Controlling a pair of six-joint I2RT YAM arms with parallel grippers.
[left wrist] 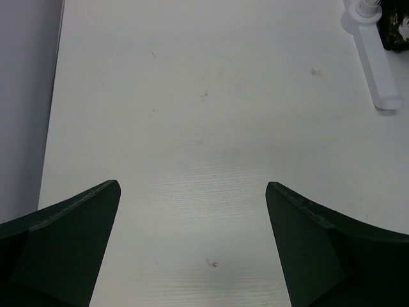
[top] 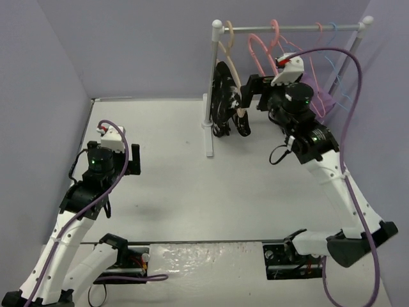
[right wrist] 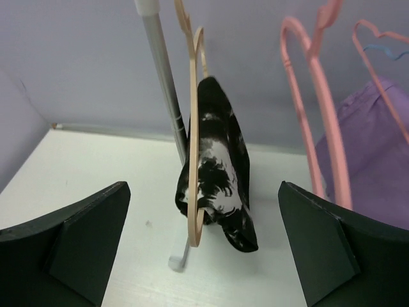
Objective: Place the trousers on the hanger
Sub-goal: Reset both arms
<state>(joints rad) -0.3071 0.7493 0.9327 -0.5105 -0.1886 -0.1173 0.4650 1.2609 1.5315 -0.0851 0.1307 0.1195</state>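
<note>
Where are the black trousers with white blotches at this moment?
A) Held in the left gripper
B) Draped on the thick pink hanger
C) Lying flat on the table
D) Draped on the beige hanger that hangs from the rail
D: in the right wrist view the trousers are folded over the lower part of the beige hanger, and the top view shows this hanger hooked on the rail, above the table.

Trousers black, white-blotched — hanger beige.
</note>
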